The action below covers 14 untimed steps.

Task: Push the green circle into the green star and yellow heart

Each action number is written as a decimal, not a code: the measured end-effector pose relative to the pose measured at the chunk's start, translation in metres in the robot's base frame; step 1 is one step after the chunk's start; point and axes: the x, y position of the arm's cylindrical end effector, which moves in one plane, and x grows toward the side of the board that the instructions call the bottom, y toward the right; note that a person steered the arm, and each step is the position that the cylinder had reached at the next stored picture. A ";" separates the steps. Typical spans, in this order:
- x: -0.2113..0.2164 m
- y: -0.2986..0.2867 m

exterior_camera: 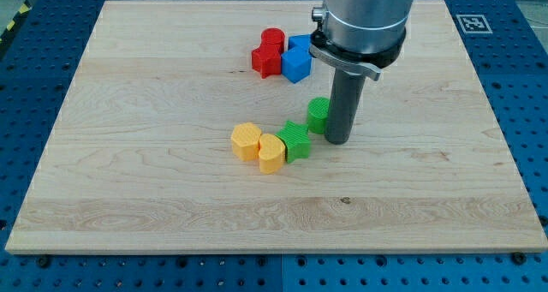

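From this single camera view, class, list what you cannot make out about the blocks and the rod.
- Green circle: its right side is hidden by the rod, so contact with my tip is unclear.
- Blue blocks: partly behind the arm's housing; shapes unclear.
- Red blocks: they overlap each other; shapes unclear.
- Arm: cut off by the view's top.

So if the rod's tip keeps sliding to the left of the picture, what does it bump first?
My tip sits just right of the green circle, about touching it, so it would likely meet that first. Beyond it to the lower left lies the green star, then the yellow heart.
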 end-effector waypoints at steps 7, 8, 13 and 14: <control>-0.034 -0.017; -0.056 -0.008; -0.066 -0.068; -0.071 -0.094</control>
